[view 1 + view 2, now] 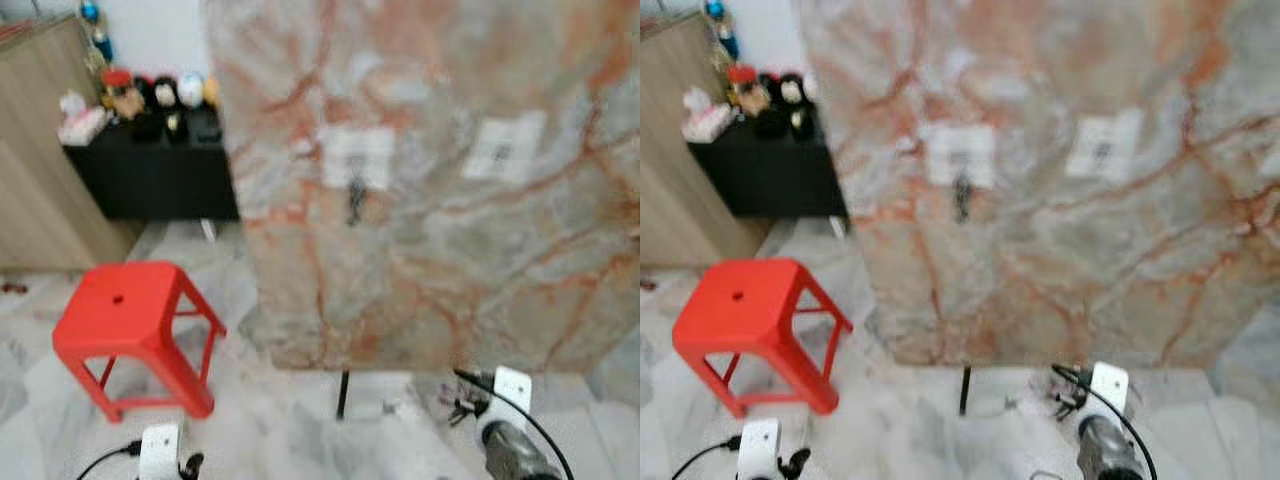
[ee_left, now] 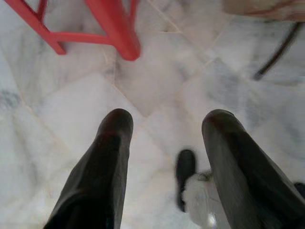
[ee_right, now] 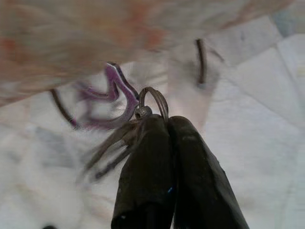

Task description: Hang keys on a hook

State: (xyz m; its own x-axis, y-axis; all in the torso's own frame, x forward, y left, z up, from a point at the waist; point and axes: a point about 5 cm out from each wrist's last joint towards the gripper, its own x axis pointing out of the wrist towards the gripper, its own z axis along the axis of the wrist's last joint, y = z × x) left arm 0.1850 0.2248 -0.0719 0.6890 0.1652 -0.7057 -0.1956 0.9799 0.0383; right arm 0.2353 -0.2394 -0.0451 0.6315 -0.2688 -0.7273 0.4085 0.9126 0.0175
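The scene was a room with a pale marble floor, and a large slab of orange-veined marble panel stood upright ahead of the robot on thin dark legs.

Low on the right, the right gripper had its two black fingers pressed together on the keys, pinching them at the metal ring; the blurred key blades fanned out to one side of the fingertips, and a purple carabiner-like clip hung from the ring beyond them. In the head views the bunch showed as a small dark cluster just in front of that wrist, near the foot of the panel.

Higher on the panel sat a white plate carrying a dark hook, well above the keys.

Low on the left, the left gripper held its fingers wide apart over the floor, gripping nothing.

Farther left stood a red plastic stool, and beyond it a black cabinet topped with small toys.
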